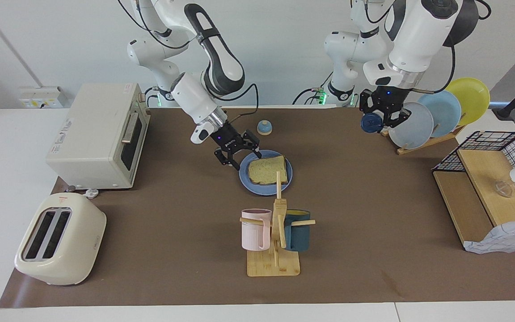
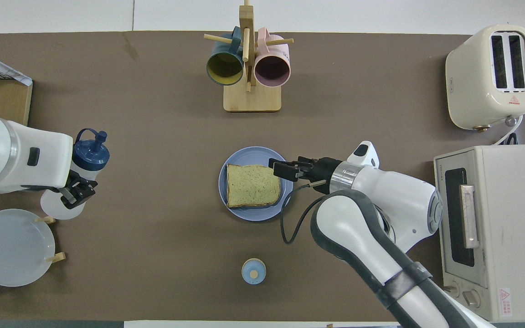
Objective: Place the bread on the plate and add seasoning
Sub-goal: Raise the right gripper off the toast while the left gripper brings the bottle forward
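The bread (image 2: 253, 185) lies flat on the blue plate (image 2: 236, 158) in the middle of the table (image 1: 373, 250), its crust inside the rim on every side. My right claw (image 1: 236, 155) hangs just over the plate's edge toward the right arm's end of the table, its fingers apart and holding nothing, clear of the slice.

My left claw (image 1: 383, 117) is up in the air over the table near the plate rack (image 1: 423, 142), clamped on the seasoning bottle (image 2: 78, 172). The bottle is tilted, its dark blue cap (image 2: 90, 151) on, and I cannot tell what is inside it.

On the mug stand (image 2: 252, 95), farther from me than the plate, a pink mug (image 2: 272, 69) and a dark teal mug (image 2: 224, 67) hang on their sides, and both show bare insides. The rack holds a grey plate (image 1: 411, 124), a light blue plate (image 1: 446, 109) and a yellow plate (image 1: 473, 99) on edge. The toaster (image 2: 491, 75) has two open slots, dark inside. The oven (image 2: 495, 228) has its door shut. A small blue-topped knob (image 2: 254, 271) sits on the table nearer to me than the plate.
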Action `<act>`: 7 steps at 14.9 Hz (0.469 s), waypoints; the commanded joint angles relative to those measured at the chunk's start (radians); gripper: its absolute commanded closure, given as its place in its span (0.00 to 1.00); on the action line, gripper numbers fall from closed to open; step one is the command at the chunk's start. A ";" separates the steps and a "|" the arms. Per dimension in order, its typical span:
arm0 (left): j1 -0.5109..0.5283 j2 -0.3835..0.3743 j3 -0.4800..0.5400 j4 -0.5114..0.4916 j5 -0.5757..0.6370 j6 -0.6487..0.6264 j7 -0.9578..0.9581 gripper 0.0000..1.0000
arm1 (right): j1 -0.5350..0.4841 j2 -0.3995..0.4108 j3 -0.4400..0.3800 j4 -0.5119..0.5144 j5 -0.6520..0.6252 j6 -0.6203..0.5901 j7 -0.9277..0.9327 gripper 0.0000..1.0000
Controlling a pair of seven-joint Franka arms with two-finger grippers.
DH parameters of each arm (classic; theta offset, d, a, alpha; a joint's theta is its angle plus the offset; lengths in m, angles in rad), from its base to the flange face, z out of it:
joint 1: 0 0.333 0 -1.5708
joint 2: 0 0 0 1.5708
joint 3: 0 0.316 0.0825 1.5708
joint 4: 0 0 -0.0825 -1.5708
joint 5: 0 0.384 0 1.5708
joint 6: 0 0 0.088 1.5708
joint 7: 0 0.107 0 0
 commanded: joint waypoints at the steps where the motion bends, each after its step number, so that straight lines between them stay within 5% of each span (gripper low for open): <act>1: -0.047 -0.044 0.006 -0.017 0.001 -0.058 0.046 0.57 | -0.109 -0.009 0.004 0.035 -0.130 -0.119 -0.018 0.00; 7: -0.136 -0.067 -0.001 -0.015 0.001 -0.112 0.066 0.58 | -0.243 -0.083 0.001 0.075 -0.216 -0.374 0.155 0.00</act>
